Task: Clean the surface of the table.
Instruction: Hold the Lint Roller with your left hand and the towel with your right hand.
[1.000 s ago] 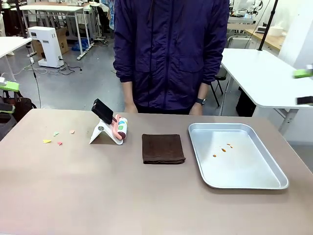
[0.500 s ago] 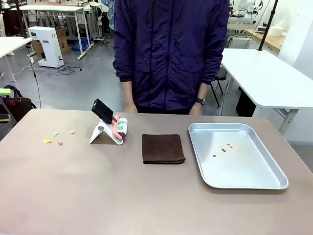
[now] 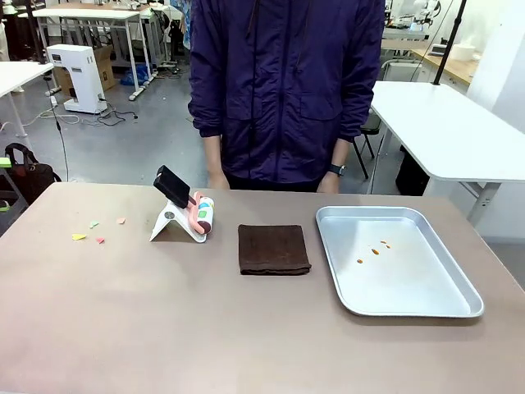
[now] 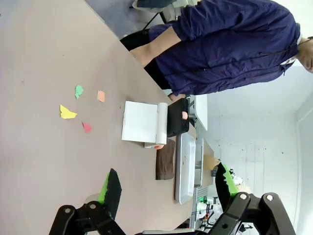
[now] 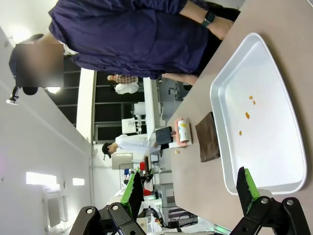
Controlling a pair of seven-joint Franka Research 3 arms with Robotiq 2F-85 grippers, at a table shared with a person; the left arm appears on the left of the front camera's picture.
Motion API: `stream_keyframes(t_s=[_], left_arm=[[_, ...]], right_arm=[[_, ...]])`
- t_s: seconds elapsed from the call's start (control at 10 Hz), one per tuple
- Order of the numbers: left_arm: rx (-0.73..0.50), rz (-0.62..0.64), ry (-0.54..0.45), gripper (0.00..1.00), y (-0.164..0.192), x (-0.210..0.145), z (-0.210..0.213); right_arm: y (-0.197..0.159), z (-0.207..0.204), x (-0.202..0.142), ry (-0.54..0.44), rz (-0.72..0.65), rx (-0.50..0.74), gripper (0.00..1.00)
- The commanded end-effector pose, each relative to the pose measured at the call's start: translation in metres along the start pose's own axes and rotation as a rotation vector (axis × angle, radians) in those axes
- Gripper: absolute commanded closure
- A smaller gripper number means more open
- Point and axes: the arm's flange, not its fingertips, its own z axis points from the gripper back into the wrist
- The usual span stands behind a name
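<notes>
The brown table (image 3: 246, 336) bears small coloured paper scraps (image 3: 90, 230) at its left. A dark brown cloth (image 3: 274, 249) lies folded flat in the middle. In the left wrist view my left gripper (image 4: 166, 183) hangs open above the table (image 4: 39, 58), nothing between its fingers, with the scraps (image 4: 73, 110) ahead of it. My right gripper (image 5: 190, 188) is open too, held high with the silver tray (image 5: 274, 161) ahead of it, and holds nothing. Across the table a person in a dark purple jacket (image 3: 287, 90) stands with arms down.
A white stand (image 3: 168, 223) holds a black device (image 3: 172, 186), and a pink-and-white roller (image 3: 202, 215) leans on its right side. The silver tray (image 3: 426, 295) at the right holds a few orange crumbs (image 3: 373, 249). White tables stand behind.
Both grippers have drawn back out of the front view: the right one left the right edge first, then the left one slid off the left edge. Nothing on the table moved.
</notes>
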Motion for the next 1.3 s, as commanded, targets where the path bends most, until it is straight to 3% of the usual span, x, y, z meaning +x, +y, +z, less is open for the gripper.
stream_keyframes(t_s=[0.0, 0.3, 0.5, 0.8, 1.2], left_arm=[[-0.018, -0.011, 0.007, 0.0, -0.003, -0.001, 0.002], [-0.018, -0.011, 0.007, 0.0, -0.003, -0.001, 0.002], [0.021, -0.035, 0.026, 0.0, -0.016, 0.003, -0.007], [0.01, -0.186, 0.154, 0.0, -0.087, 0.018, -0.055], [0.159, -0.255, 0.358, 0.0, -0.137, 0.031, -0.158]], right_arm=[[0.005, 0.002, 0.001, -0.01, 0.0, 0.032, 0.0], [0.005, 0.002, 0.001, -0.01, 0.0, 0.032, 0.0], [0.011, -0.012, -0.007, 0.014, 0.053, -0.069, 0.0], [0.065, -0.105, -0.024, 0.186, 0.282, -0.269, 0.0], [0.095, -0.264, -0.044, 0.418, 0.461, -0.499, 0.0]])
